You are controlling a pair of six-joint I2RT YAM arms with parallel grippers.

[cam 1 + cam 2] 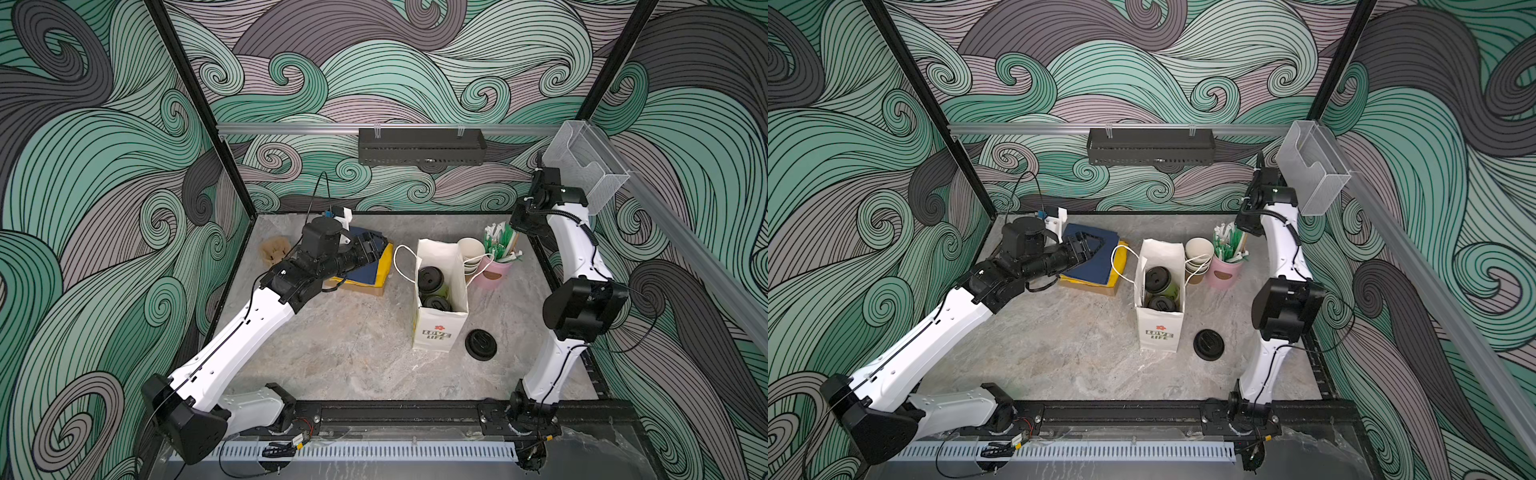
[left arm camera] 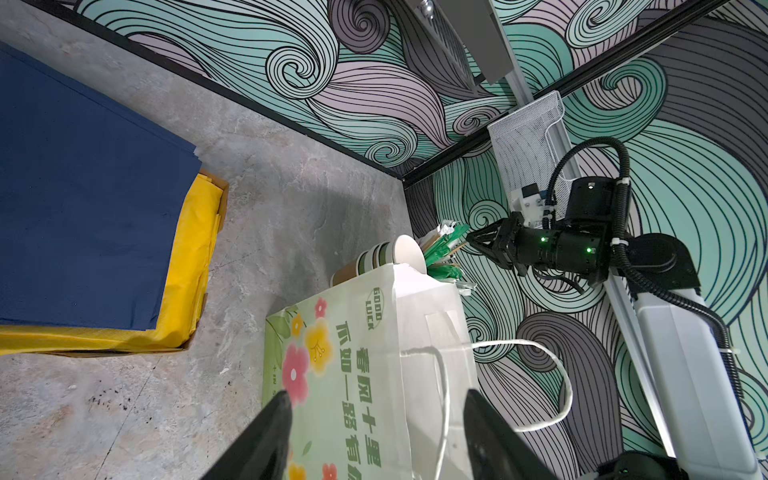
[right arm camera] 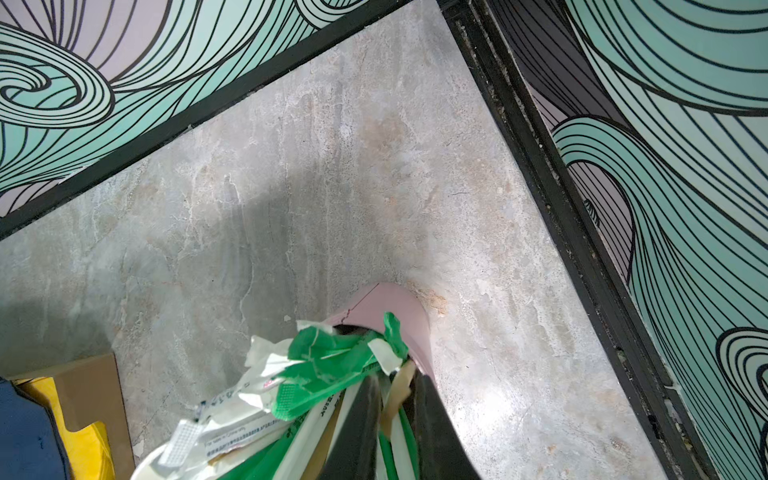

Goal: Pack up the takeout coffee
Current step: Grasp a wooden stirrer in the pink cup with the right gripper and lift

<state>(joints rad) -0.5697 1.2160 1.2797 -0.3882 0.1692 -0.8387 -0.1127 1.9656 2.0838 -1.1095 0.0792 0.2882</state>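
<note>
Two lidded takeout coffee cups stand inside the open white paper bag mid-table; only their black lids and a bit of olive side show. My left gripper hovers open over the blue napkins, left of the bag, with nothing between its fingers. My right gripper reaches into the pink cup of wrapped straws. Its jaws stand narrow, with a green-and-white wrapped straw and a brown stirrer between them.
A stack of lidless cups leans between the bag and the pink cup. A loose black lid lies right of the bag. Blue and yellow napkins sit in a cardboard tray at the back left.
</note>
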